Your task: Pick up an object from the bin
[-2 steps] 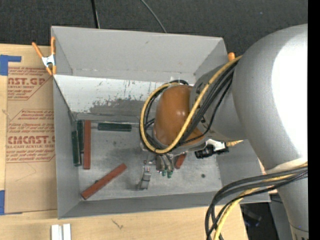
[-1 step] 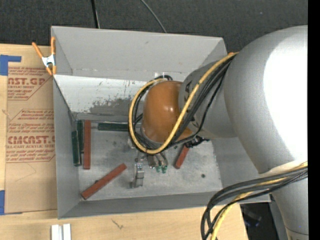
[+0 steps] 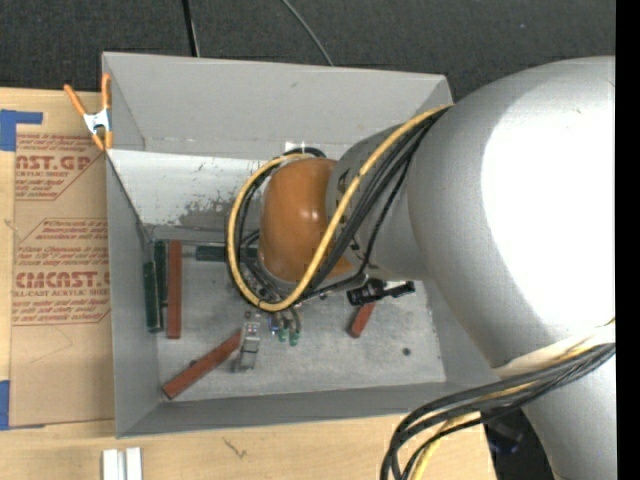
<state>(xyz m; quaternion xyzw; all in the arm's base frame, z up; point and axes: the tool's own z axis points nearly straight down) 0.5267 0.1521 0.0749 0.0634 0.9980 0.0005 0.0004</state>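
grey metal makes the bin (image 3: 300,108), and its floor is speckled and mostly bare. the big silver arm (image 3: 520,218) comes in from the right, with an orange cover (image 3: 295,218) and yellow cables (image 3: 240,228) on its wrist. the tool (image 3: 268,320) hangs low under that cover, near the middle of the floor. the cover hides it, so i cannot tell if the tool is spread or pressed together. i see nothing pinched in it.

the closest thing is a long red-brown stick (image 3: 200,366) lying slanted. its top end is just beside the tool and its low end is near the front left corner. a small pale bit (image 3: 248,346) sits at that top end, and i cannot tell what it is. a short red piece (image 3: 360,318) lies to the right, near the arm. by the left wall, well apart, a dark green stick (image 3: 153,286) and another red-brown stick (image 3: 174,290) lie side by side.

i think this is the going-down step. the tool is low by the slanted stick's top end, but nothing is picked up yet. next it would need to get round that end, squeeze, and lift straight up without knocking the pale bit away.
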